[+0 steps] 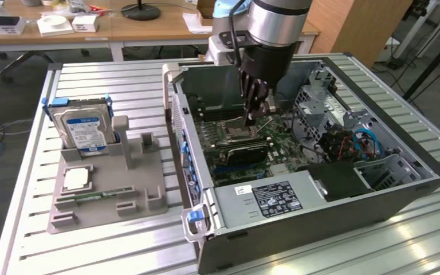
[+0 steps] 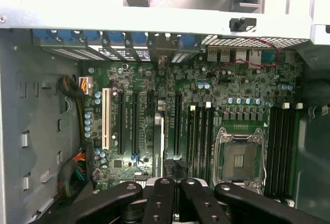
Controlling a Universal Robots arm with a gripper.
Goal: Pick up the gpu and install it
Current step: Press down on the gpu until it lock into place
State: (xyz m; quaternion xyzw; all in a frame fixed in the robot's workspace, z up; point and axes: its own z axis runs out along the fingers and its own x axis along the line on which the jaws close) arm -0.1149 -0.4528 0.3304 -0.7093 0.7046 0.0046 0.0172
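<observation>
gripper (image 2: 175, 203) shut on nothing | gpu edge-on over mobo (image 2: 242, 100) slot inside case (image 1: 403, 189) | advice: kept card upright, lined w/ slot, pressed evenly

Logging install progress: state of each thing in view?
gripper: shut, clear of the gpu's top edge.
gpu: upright, edge-on at a motherboard slot; seating unclear.
CPU socket: empty.
PC case: side open.
hard drive: upright in grey fixture.
CPU chip: flat in fixture.
</observation>
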